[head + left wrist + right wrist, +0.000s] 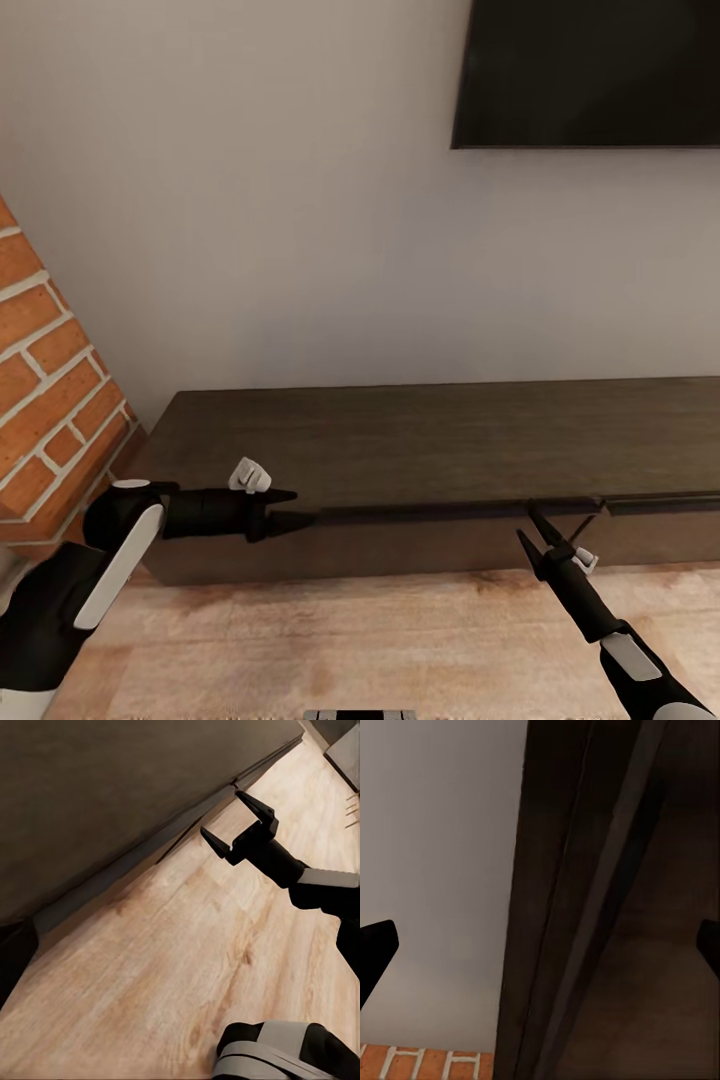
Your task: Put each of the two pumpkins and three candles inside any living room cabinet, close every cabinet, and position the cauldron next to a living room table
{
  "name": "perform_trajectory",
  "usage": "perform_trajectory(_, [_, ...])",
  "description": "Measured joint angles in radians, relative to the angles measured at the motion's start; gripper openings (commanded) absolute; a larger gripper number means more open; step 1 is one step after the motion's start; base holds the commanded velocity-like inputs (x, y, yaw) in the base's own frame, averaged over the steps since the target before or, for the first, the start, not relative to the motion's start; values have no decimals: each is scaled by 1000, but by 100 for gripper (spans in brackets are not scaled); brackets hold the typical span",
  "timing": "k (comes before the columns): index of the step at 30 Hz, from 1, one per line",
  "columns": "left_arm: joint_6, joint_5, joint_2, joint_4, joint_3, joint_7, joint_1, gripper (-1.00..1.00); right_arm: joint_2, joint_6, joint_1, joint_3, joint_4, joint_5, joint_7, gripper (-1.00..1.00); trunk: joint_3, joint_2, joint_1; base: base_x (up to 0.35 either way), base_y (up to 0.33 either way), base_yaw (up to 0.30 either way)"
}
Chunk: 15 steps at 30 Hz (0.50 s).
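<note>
The cabinet (440,440) spans the lower frame; the right gripper (535,527), jaws spread, sits at its drawer seam; hook the lip squarely, pull straight. Left gripper (290,508): open, empty

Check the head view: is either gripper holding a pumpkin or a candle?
No: the left gripper and the right gripper are both at the front edge of the cabinet with nothing between their fingers.

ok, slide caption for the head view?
Both claws, left and right, open at the dark cabinet's front edge.
</note>
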Motion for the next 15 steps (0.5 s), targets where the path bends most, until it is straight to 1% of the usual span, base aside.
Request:
perform_trajectory(1, [0, 0, 0, 0, -9, 0, 0, 100, -1, 0, 0, 0, 0, 0, 1, 100, 0, 0, 0, 0, 0, 0])
perform_trajectory(6, [-2, 0, 0, 0, -24, 0, 0, 100, -4, 0, 0, 0, -1, 0, 10, 100, 0, 0, 0, 0, 0, 0])
perform_trajectory(15, [-4, 0, 0, 0, -28, 0, 0, 100, -10, 2, 1, 0, -3, 0, 15, 100, 0, 0, 0, -4, 0, 0])
